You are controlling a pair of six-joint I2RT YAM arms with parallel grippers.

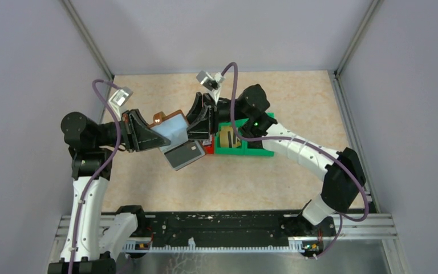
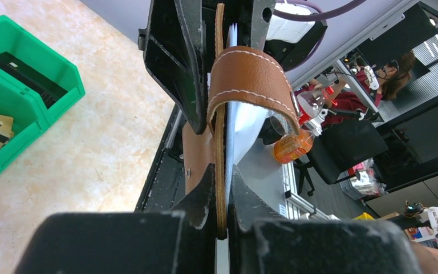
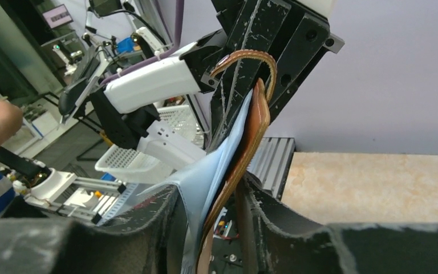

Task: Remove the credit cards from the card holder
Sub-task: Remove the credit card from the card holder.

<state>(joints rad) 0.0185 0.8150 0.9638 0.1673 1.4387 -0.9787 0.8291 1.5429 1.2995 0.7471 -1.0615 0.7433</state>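
Note:
The card holder (image 1: 174,127) is held up in the air, opened, between both grippers. Its pale blue inside faces up, its brown snap tab (image 1: 159,117) lies behind, and a grey leaf (image 1: 185,154) hangs toward the near side. My left gripper (image 1: 157,137) is shut on the holder's left edge; the left wrist view shows the jaws (image 2: 222,177) pinching the brown edge below the tab (image 2: 251,74). My right gripper (image 1: 198,128) is closing on the right edge; its wrist view (image 3: 211,194) shows the blue leaf and brown cover (image 3: 256,125) between the fingers. A gold credit card (image 1: 226,137) with a dark stripe lies in the green bin.
A green bin (image 1: 259,149) stands right of the holder, under the right arm, and also shows in the left wrist view (image 2: 57,74) with cards inside. A red bin (image 1: 209,149) adjoins its left side. Grey walls enclose the table on three sides.

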